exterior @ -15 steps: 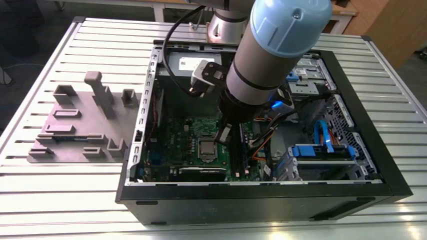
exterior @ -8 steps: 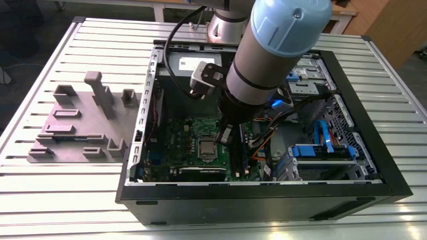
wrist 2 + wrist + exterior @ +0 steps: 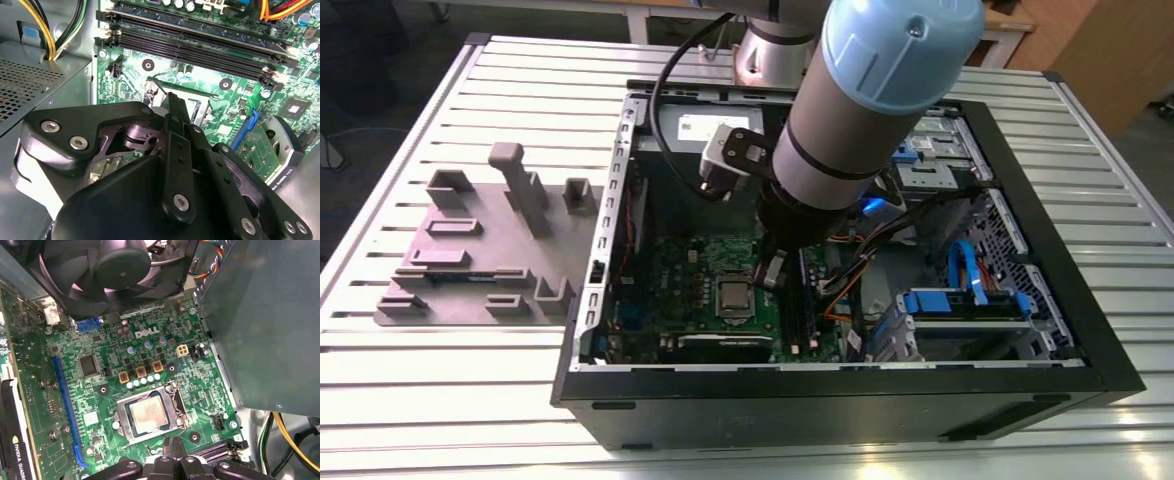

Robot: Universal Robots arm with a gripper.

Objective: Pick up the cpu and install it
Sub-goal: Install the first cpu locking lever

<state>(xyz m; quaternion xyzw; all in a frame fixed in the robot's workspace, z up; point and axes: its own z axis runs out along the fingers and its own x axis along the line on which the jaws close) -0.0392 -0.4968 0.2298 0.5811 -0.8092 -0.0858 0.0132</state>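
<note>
Tool (image 3: 172, 107) hanging inside the open computer case (image 3: 1067, 375), fingers drawn narrow together, tips nearly touching and holding nothing, just beside the socket (image 3: 150, 415) on the motherboard (image 3: 100, 405). The cpu (image 3: 148, 414) is sitting flat in that socket, silver top up, apart from the tool; in the exterior view it is showing at the board's middle (image 3: 735, 294). Judging the placing step as done, install nearly through; the socket frame looks unlatched but hard to tell. Any next move is calling for care: memory slots (image 3: 200, 30) and loose cables (image 3: 847, 285) are crowding the tool. Case lying open on a slatted metal bench (image 3: 467, 400), toward its far right; grey fixture tray (image 3: 480, 250) near the bench's left edge. Wooden furniture behind the far edge
</note>
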